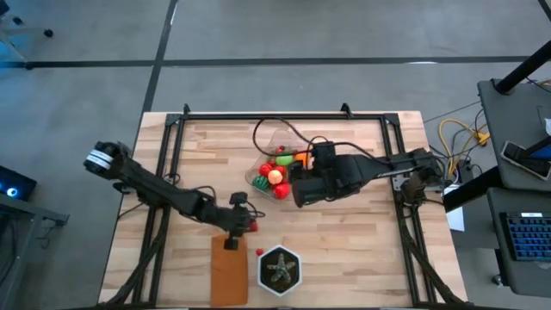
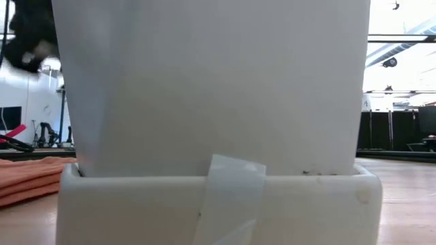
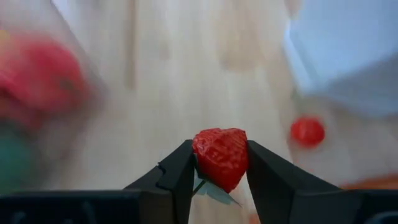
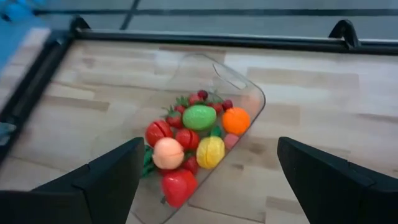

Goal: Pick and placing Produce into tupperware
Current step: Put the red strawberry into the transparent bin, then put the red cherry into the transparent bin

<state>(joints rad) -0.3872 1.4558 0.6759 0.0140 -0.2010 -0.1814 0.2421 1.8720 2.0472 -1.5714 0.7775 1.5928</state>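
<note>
The clear tupperware lies mid-table with several toy fruits and vegetables inside; in the right wrist view the tupperware shows red, green, orange and yellow produce. My right gripper hovers open above it, at its right side. My left gripper sits nearer the table's front, shut on a red toy strawberry. Another small red piece lies loose on the table. My left gripper pinches the strawberry by its two sides between the fingers, near their free ends. Its pointed end and a green leaf hang down between them. The strawberry looks lifted clear of the wood below.
A green star-shaped plant in a white hexagonal pot stands at the table's near edge and fills the low view. A flat orange-brown rectangle lies left of it. Black frame rails border the table.
</note>
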